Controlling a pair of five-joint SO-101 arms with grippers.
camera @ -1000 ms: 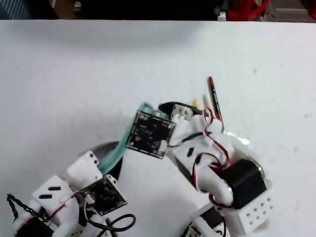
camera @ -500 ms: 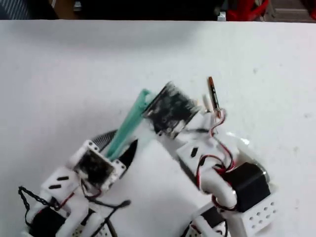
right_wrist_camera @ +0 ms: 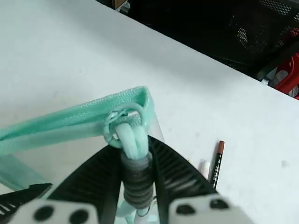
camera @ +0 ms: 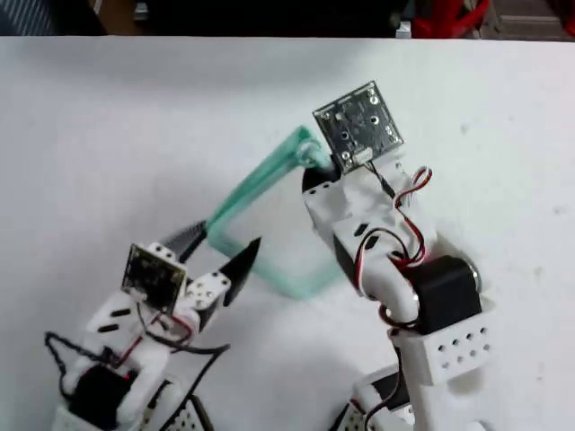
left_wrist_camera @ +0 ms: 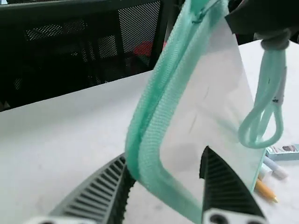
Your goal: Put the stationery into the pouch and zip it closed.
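Mint pouch (camera: 269,229) | cord (right_wrist_camera: 131,134) clamped in right gripper (right_wrist_camera: 134,148) | left gripper (left_wrist_camera: 166,159) straddles pouch

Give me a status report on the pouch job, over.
Right gripper shut on zip pull. Left gripper open, straddling pouch at its other end. Pencil out on table, beside pouch.
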